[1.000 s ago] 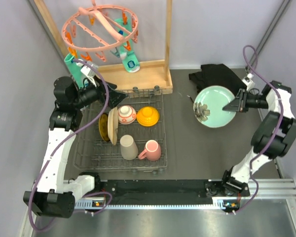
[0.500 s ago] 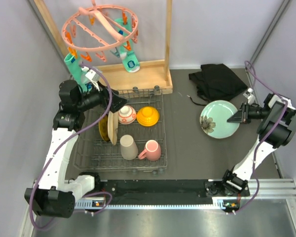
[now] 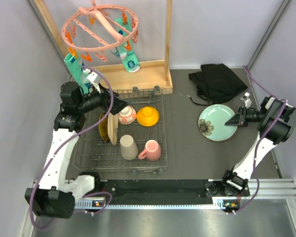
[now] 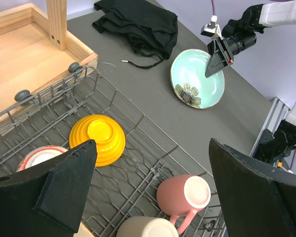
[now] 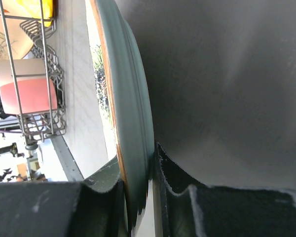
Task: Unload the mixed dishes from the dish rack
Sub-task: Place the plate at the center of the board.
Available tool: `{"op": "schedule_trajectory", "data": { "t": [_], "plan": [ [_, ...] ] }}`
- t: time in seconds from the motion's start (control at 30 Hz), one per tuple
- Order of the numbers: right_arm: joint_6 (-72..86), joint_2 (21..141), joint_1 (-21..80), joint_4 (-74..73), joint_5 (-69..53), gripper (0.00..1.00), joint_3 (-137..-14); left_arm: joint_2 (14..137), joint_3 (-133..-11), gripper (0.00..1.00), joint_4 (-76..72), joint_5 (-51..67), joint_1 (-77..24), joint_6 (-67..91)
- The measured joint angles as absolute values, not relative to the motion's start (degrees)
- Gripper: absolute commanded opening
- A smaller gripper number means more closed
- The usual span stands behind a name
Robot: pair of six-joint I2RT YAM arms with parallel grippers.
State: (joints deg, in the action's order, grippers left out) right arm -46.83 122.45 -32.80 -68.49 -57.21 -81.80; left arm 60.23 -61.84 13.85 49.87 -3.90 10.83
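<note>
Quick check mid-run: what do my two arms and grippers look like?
The left arm and right arm have white links joined by black joint housings, each trailed by a looping purple cable. The left gripper and right gripper have broad black wedge-shaped fingers.

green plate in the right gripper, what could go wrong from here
1. The right gripper pinches the green plate only at its rim. It could slip, or land hard if released while tilted.
2. The plate is close to the black cloth. Set down there, it might rest unevenly on the fabric.
3. The left gripper hangs wide open above the dish rack. Coming down, it might knock the upright plates.
</note>
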Motion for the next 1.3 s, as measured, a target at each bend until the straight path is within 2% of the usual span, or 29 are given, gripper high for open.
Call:
{"op": "schedule_trajectory", "data": {
  "t": [0.2,0.3,0.37,0.43,0.53,0.6,0.8,1.03,1.3],
  "plan": [
    [-46.87,122.85,-32.80,-68.51,-57.52,0.00,-81.80,59.72,-61.67,0.99,14.24,49.89,-3.92,10.28],
    [-46.65,123.50,-32.80,-68.51,-57.95,0.18,-81.84,59.59,-61.49,0.99,14.26,50.09,-3.90,10.24],
    [-46.11,124.18,-32.82,-68.51,-58.39,0.20,-81.84,59.48,-61.36,0.99,14.33,50.11,-3.92,10.13],
    [-45.32,124.73,-32.97,-68.64,-58.81,0.30,-81.87,59.40,-61.32,0.99,14.37,50.11,-3.90,10.00],
    [-44.64,125.38,-33.17,-67.51,-58.13,0.33,-81.93,59.35,-61.23,0.99,14.44,50.15,-3.90,9.69],
    [-43.83,125.67,-33.26,-66.00,-57.21,0.40,-81.93,59.35,-61.19,0.99,14.55,50.17,-3.90,9.63],
    [-40.60,125.73,-33.69,-65.52,-57.17,0.50,-82.63,59.35,-60.64,0.99,14.72,50.26,-3.90,9.04],
    [-37.32,125.38,-33.89,-65.34,-57.19,0.58,-82.59,59.18,-60.42,0.99,15.11,50.28,-3.90,8.29],
    [-34.04,120.99,-33.89,-60.77,-50.78,0.59,-81.56,58.28,-60.29,0.99,15.64,50.28,-3.90,7.25]
  ]
}}
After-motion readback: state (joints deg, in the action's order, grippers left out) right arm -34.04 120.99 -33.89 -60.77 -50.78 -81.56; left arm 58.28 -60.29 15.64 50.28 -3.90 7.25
